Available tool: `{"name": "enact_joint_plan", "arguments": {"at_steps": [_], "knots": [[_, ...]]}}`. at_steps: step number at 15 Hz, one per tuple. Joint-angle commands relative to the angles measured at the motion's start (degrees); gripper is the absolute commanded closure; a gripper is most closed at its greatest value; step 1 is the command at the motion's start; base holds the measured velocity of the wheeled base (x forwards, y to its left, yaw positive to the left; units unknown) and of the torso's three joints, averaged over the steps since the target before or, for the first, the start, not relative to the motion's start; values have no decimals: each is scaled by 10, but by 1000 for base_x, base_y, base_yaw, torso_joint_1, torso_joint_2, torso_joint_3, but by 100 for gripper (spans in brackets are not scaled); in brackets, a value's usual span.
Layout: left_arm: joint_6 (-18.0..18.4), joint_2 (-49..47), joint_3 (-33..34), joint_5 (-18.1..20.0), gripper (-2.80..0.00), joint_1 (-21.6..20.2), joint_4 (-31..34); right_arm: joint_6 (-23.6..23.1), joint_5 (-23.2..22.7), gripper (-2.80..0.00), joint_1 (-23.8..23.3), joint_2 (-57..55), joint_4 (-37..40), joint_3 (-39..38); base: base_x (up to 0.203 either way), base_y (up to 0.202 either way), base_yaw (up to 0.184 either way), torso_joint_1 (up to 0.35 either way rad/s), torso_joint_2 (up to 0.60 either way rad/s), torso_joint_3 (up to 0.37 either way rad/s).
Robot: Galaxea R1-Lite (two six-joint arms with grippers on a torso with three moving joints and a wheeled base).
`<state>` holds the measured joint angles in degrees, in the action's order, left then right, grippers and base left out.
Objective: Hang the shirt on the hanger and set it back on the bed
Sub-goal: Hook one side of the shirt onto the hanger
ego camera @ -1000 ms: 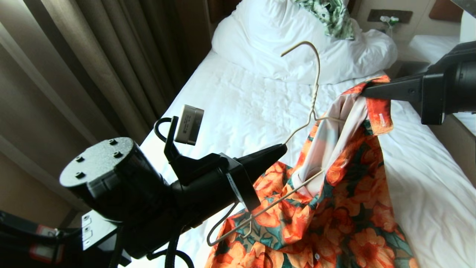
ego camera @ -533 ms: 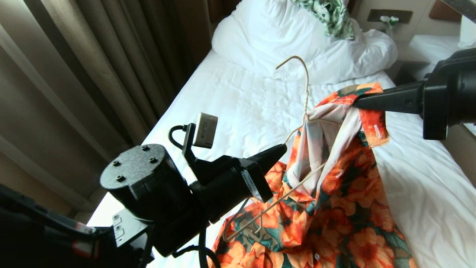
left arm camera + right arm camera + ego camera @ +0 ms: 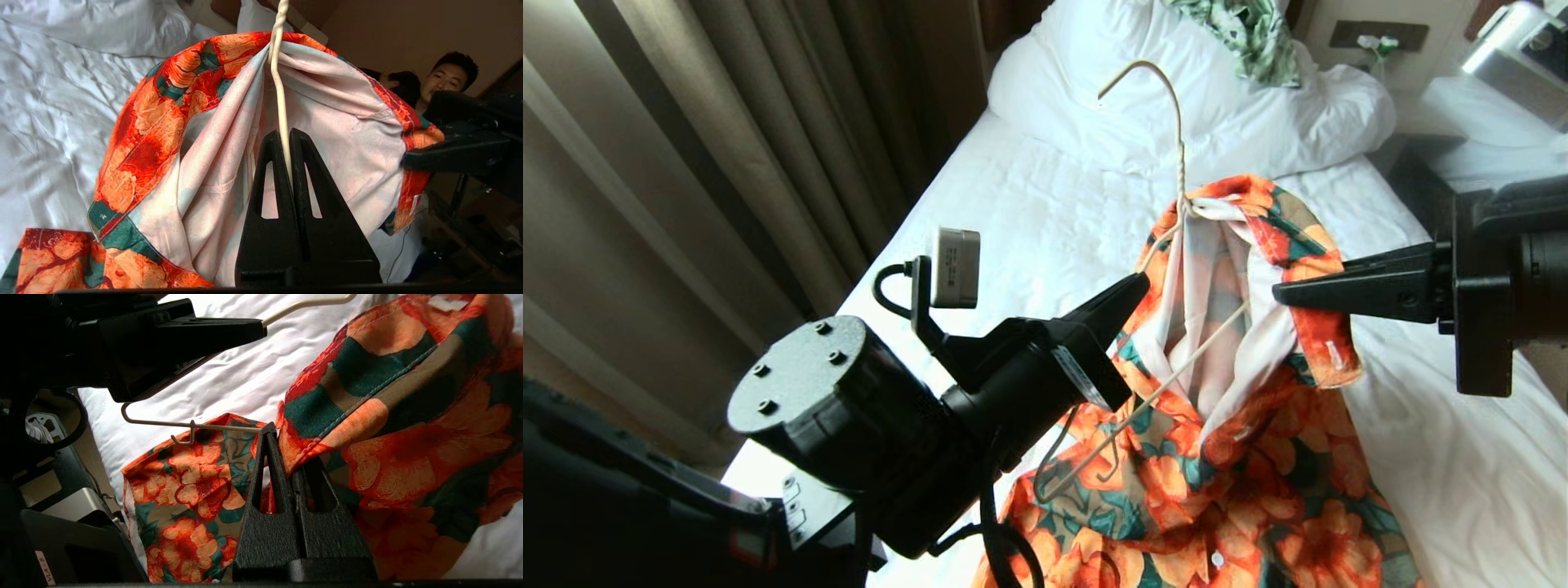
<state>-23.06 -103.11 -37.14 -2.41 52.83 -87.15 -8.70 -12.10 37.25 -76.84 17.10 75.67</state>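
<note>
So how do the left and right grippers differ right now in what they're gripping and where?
The left gripper is shut on the hanger wire below its twisted neck; the right gripper is shut on the shirt at its collar edge. The left reaches in from the bed's near left side, the right from the right. Both are shut, holding their loads above the bed.

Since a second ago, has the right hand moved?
Yes. The right hand dropped and pulled the shirt collar down, away from the pillow, toward the robot.

curtains [image 3: 727,147] seen drawn beside the mattress | green-and-white cloth [image 3: 1250,33] laid on pillow | wall socket [image 3: 1378,37] mounted behind | person [image 3: 449,77] seen seated
</note>
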Motion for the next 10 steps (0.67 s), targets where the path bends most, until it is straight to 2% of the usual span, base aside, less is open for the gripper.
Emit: {"name": "enact_joint_plan", "arguments": {"at_steps": [1, 4, 10], "knots": [[3, 18, 0, 0, 0, 0, -5, -1, -11, 0, 1, -1, -16, -17, 0, 0, 0, 0, 0, 0], [5, 29, 0, 0, 0, -3, -5, -1, -14, 0, 2, -14, -59, -27, 0, 0, 0, 0, 0, 0], [9, 24, 19, 11, 0, -12, -5, 0, -21, 0, 2, 16, -56, -23, 0, 0, 0, 0, 0, 0]]}}
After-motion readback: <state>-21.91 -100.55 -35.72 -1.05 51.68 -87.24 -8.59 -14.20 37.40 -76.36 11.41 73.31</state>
